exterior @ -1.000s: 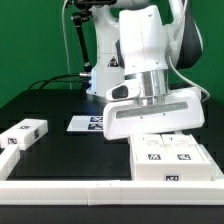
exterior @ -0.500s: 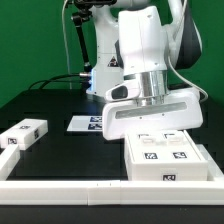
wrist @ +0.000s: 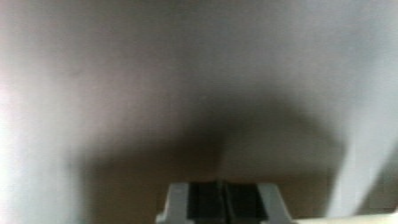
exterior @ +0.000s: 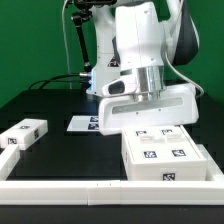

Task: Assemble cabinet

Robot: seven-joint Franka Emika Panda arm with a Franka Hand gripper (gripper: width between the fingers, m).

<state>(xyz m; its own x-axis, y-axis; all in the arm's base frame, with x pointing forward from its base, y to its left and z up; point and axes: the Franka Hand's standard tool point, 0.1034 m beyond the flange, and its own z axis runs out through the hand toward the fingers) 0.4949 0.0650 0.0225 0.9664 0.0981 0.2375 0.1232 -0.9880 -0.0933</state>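
The cabinet (exterior: 165,155), a large white box with tags on its top and front, lies at the exterior view's right near the front rail. My gripper (exterior: 150,128) is right behind it, with the fingertips hidden by the cabinet's far edge. In the wrist view the gripper (wrist: 226,205) has its two dark pads pressed together with nothing visible between them. It is very close to a blurred white-grey surface (wrist: 196,90) that fills the picture. A smaller white tagged block (exterior: 22,135) lies at the exterior view's left.
The marker board (exterior: 84,123) lies flat behind the gripper, toward the robot base. A long white border rail (exterior: 60,185) runs along the front edge. Another white piece (exterior: 6,128) shows at the far left edge.
The gripper and the cabinet have both shifted toward the exterior view's left, the cabinet moving with the hand. The small block and the marker board have not moved.
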